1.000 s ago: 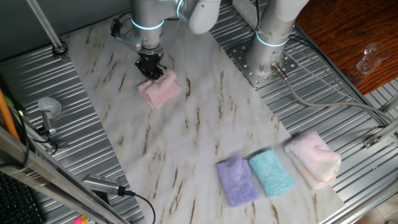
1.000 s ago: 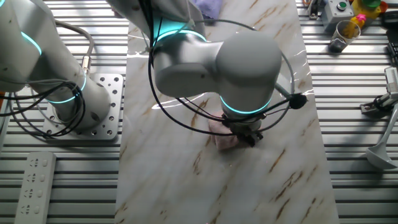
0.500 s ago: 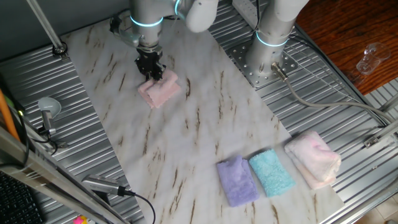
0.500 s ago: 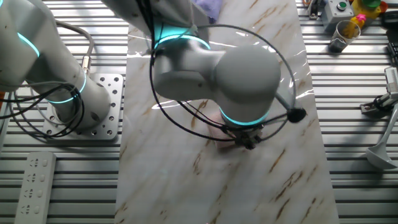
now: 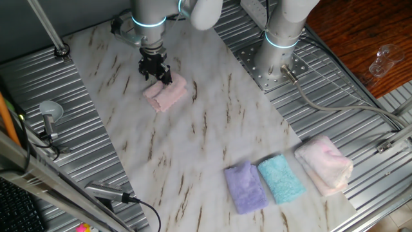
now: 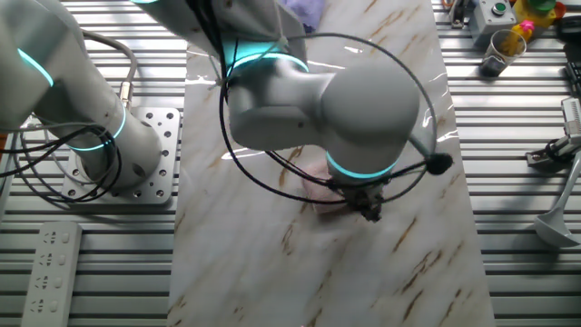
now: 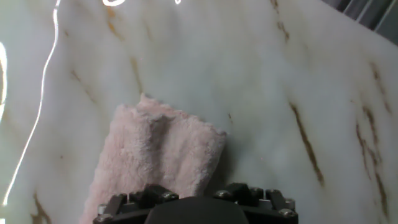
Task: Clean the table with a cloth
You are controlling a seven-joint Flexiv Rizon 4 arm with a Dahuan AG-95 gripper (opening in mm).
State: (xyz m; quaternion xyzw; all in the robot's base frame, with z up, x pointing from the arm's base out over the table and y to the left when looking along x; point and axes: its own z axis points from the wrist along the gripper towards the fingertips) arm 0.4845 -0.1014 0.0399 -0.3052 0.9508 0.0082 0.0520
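Observation:
The cloth (image 5: 167, 95), a small fluffy salmon-pink towel, lies on the far part of the white marble-look table (image 5: 193, 142). My gripper (image 5: 157, 72) points straight down on the cloth's far left edge and is open over it. In the hand view the cloth (image 7: 155, 149) runs from the middle left down under my gripper (image 7: 194, 194), with bare table (image 7: 280, 74) around it. In the other fixed view my gripper (image 6: 370, 211) is low on the table (image 6: 399, 263) and the arm hides part of the cloth.
A purple folded towel (image 5: 246, 187), a teal towel (image 5: 281, 179) and a paler pink bundled towel (image 5: 325, 164) lie at the table's near right end. A second arm's base (image 5: 277, 58) stands on the ribbed metal beside the table. A power strip lies on the metal.
My gripper has risen a little, and the cloth has stayed in place. In the other fixed view the arm still covers part of the cloth.

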